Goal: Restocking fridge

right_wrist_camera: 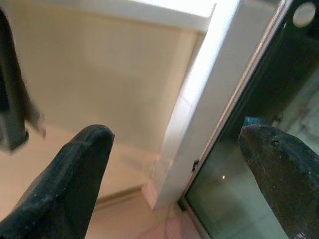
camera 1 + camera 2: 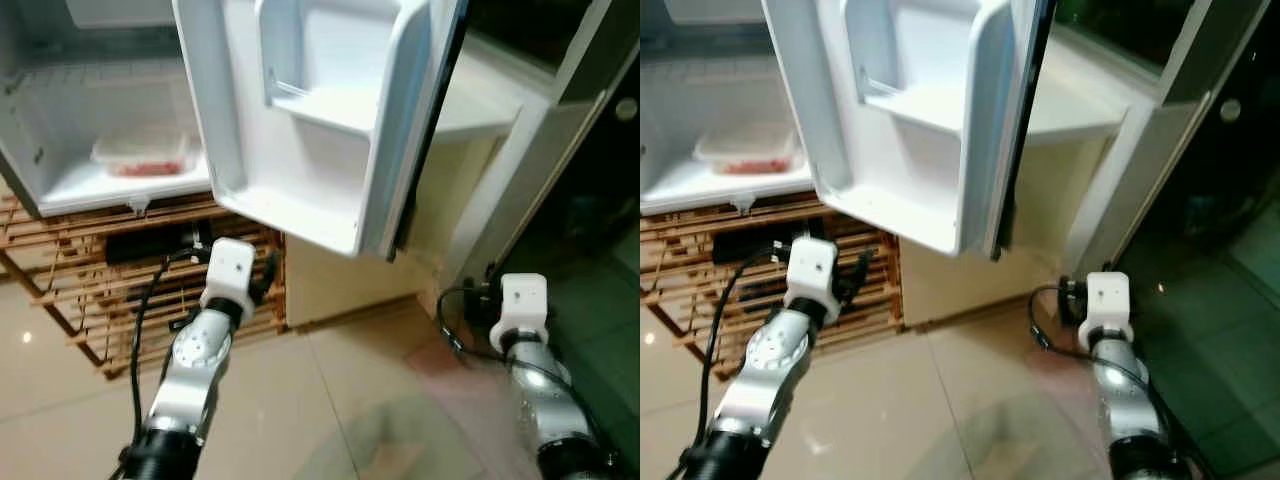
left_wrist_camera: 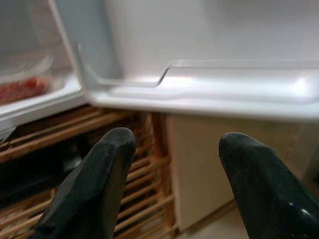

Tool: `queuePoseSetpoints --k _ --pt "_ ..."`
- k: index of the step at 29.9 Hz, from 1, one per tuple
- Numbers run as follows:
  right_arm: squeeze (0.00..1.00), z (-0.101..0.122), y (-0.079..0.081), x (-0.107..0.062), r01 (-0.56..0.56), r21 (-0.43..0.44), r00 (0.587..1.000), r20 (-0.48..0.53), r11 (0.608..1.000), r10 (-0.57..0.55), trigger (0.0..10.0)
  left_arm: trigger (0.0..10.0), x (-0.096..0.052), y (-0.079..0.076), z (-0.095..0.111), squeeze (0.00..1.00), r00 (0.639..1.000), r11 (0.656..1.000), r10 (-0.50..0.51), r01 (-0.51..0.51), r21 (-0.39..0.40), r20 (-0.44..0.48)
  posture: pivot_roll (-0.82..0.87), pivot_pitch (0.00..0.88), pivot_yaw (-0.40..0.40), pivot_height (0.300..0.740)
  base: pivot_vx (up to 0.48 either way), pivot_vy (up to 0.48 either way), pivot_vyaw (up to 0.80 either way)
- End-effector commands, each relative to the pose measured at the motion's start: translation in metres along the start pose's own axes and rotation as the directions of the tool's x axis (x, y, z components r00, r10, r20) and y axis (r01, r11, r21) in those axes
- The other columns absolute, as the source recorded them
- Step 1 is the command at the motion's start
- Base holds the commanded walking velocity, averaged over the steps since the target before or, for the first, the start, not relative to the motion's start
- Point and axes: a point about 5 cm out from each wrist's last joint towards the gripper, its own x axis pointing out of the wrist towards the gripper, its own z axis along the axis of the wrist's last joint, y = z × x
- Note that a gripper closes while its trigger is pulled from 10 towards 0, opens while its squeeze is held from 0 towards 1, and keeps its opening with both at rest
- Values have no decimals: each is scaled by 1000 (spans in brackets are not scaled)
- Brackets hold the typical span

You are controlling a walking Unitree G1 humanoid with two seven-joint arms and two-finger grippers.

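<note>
The fridge is seen up ahead, to the robot's left, with its door swung wide open toward the robot. A clear box with something red in it is seen lying flat on the fridge's low shelf, its long side running left to right; what the red thing is cannot be told, as the view there is soft. The left gripper is held up just below the door's bottom edge, and the box lies up and to the left of it, well apart. The left arm is the nearer one to the box and the shelf. It is stretched forward and pointed at the wooden rack under the fridge. Its fingers are spread apart and nothing is held. The right gripper is held low by the white post to the right, far from the fridge, with its fingers spread too and nothing between them. A reach up and to the left would likely be needed from the left arm.
</note>
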Motion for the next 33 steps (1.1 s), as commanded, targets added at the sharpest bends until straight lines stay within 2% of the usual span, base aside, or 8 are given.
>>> queuePoseSetpoints --k 1,8,18,22,26,28,29,33 --pt "0 2 -5 6 30 -17 999 -13 999 -31 10000 10000 0 -3 -7 0 1000 999 -15 16 29 -25 -83 0 -31 740 0 0 0" --pt "0 47 -17 44 117 -118 993 40 986 -113 10000 10000 -41 -1 -96 0 932 974 -47 123 190 -360 -34 37 -16 740 0 0 0" --pt "0 75 -36 59 190 -188 981 63 964 -182 10000 10000 -114 29 -157 0 802 960 29 143 239 -597 -11 132 -6 740 0 0 0" --pt "0 84 -37 63 200 -188 979 74 962 -189 10000 10000 -125 30 -162 0 802 957 23 155 246 -596 5 152 -8 740 0 0 0" --pt "0 108 -32 71 181 -147 980 109 972 -166 10000 10000 -142 21 -153 0 868 982 -14 104 156 -496 50 201 -17 740 0 0 0" --pt "0 108 -32 71 181 -147 980 109 972 -166 10000 10000 -142 21 -153 0 868 982 -14 104 156 -496 50 201 -17 740 0 0 0" --pt "0 116 -28 74 165 -97 981 117 982 -153 10000 10000 -138 17 -135 0 916 986 -21 84 142 -400 74 224 -20 740 0 0 0" --pt "0 126 -22 77 133 -6 984 122 991 -131 10000 10000 -123 7 -106 0 960 990 -63 94 102 -272 78 234 -24 740 0 0 0"
